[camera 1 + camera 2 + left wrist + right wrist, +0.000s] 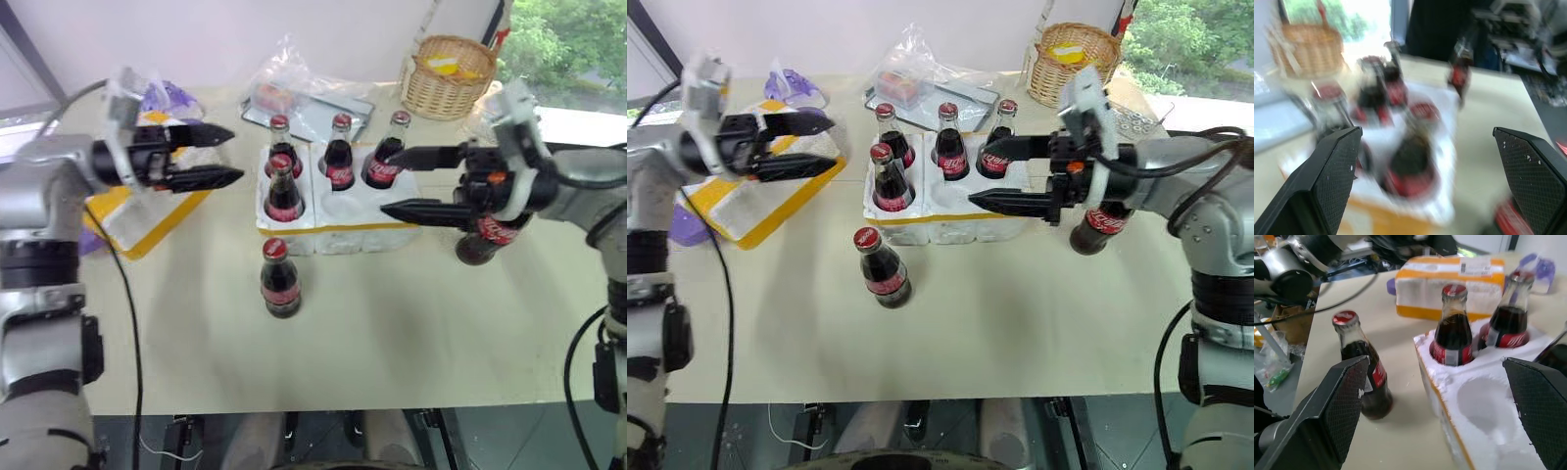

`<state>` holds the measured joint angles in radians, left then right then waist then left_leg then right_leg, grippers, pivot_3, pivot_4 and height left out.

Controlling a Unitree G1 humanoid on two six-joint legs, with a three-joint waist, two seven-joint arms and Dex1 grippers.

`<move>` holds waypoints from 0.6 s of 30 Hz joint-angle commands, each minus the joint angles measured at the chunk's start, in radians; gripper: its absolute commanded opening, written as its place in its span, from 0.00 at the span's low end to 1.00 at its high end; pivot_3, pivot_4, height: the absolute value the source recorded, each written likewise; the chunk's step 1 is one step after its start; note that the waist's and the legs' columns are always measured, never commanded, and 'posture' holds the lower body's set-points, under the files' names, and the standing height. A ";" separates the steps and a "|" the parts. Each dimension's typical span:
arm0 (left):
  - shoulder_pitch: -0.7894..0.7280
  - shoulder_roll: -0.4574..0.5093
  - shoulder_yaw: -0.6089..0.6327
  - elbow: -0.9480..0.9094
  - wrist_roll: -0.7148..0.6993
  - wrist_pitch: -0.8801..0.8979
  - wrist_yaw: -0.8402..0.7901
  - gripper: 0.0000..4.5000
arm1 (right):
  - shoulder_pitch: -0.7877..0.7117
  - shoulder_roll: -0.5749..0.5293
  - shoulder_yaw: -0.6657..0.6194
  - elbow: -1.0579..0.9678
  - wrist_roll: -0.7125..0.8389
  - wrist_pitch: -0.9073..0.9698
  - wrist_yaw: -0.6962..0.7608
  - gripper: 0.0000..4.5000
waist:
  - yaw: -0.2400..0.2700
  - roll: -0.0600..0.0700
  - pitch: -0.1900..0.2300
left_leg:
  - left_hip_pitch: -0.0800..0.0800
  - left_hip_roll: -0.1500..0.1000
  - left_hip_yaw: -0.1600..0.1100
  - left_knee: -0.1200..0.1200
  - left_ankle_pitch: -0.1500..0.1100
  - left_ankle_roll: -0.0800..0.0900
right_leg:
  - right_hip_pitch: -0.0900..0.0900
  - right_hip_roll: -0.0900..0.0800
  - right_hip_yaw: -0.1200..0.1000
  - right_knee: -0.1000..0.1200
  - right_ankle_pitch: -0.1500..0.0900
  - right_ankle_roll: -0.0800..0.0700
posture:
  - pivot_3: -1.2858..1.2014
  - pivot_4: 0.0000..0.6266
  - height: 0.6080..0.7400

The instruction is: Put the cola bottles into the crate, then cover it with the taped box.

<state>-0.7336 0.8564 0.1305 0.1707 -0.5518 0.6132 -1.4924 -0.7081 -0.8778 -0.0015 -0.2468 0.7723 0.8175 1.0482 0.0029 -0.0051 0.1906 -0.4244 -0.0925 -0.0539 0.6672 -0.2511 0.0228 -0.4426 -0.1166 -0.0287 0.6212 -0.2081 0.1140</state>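
The white foam crate [338,227] with a yellow band sits mid-table and holds several cola bottles [283,188], leaving two front slots empty. One cola bottle [279,279] stands on the table in front of the crate. Another [1095,227] stands to its right, partly hidden behind my right hand. My right gripper [388,182] is open over the crate's right end, holding nothing. My left gripper [237,155] is open and empty to the left of the crate, above the taped box [147,217], which lies at the table's left.
A wicker basket [449,73] stands at the back right. A tray under a clear plastic bag [294,88] lies behind the crate. A purple object [789,86] sits behind the taped box. The table's front edge [343,397] runs close below.
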 commanded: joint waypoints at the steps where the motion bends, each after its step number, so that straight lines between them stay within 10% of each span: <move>1: 0.120 0.105 -0.014 -0.151 -0.027 -0.017 -0.111 1.00 | 0.057 0.020 0.062 -0.098 -0.048 -0.074 0.047 1.00 | 0.002 0.000 0.000 | 0.000 0.000 0.000 0.000 0.000 0.000 | 0.000 0.000 0.000 0.000 0.000 0.000 | 0.52 0.24 1.00; 18: 0.262 0.178 0.015 -0.311 -0.076 -0.047 -0.048 1.00 | 0.080 0.272 0.324 -0.015 -0.258 -0.230 0.099 1.00 | 0.001 -0.001 0.000 | 0.002 0.001 -0.001 -0.001 -0.001 0.002 | 0.001 0.004 0.000 0.001 0.001 -0.002 | 0.52 0.24 1.00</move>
<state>-0.4712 1.0220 0.0967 -0.1048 -0.5985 0.5495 -1.5586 -0.6182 -0.6229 0.3144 -0.2612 0.5280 0.6026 1.1581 0.0039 -0.0064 0.1902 -0.4225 -0.0914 -0.0553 0.6667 -0.2521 0.0248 -0.4420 -0.1130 -0.0290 0.6227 -0.2073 0.1121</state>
